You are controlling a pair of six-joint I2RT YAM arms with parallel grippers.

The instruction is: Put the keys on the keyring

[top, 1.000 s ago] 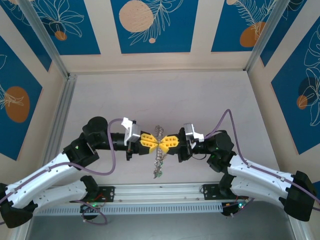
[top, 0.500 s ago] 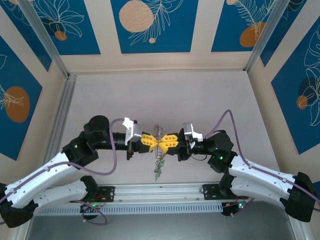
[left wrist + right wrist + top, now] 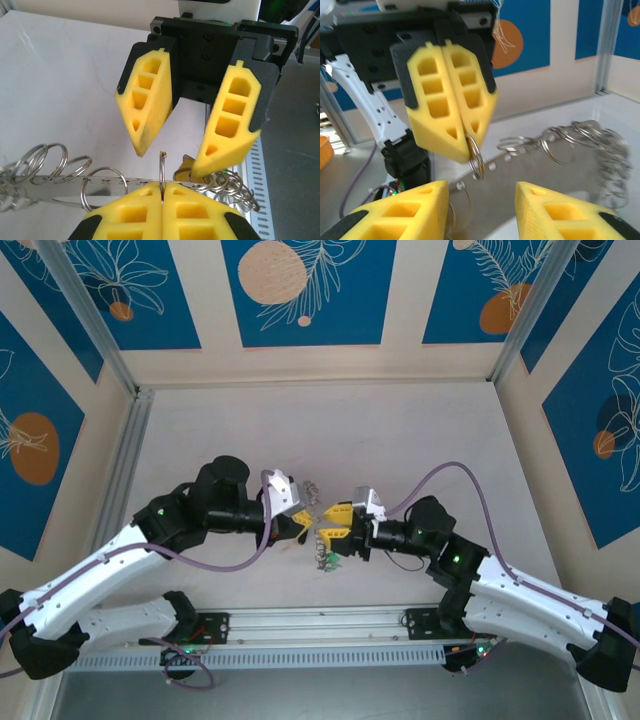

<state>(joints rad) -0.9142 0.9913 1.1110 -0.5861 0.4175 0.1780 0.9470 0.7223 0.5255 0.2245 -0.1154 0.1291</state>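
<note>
The keyring shows as a thin grey metal ring seen edge-on, pinched between my left gripper's shut yellow fingers. From the ring hang a perforated metal strip and a bunch of small split rings with a glint of green. From above, my left gripper and right gripper meet tip to tip over the table's middle. My right gripper is open; its fingers stand either side of the ring without touching it. I cannot pick out the dark-tagged keys in the metal tangle.
The white table has open room behind and to both sides of the grippers. An aluminium rail runs along the near edge between the arm bases. A metal frame post borders the left side.
My right gripper has opened and let go of the ring. The left arm has moved down and twisted, carrying the ring bundle, which no longer hangs straight between the two grippers.
</note>
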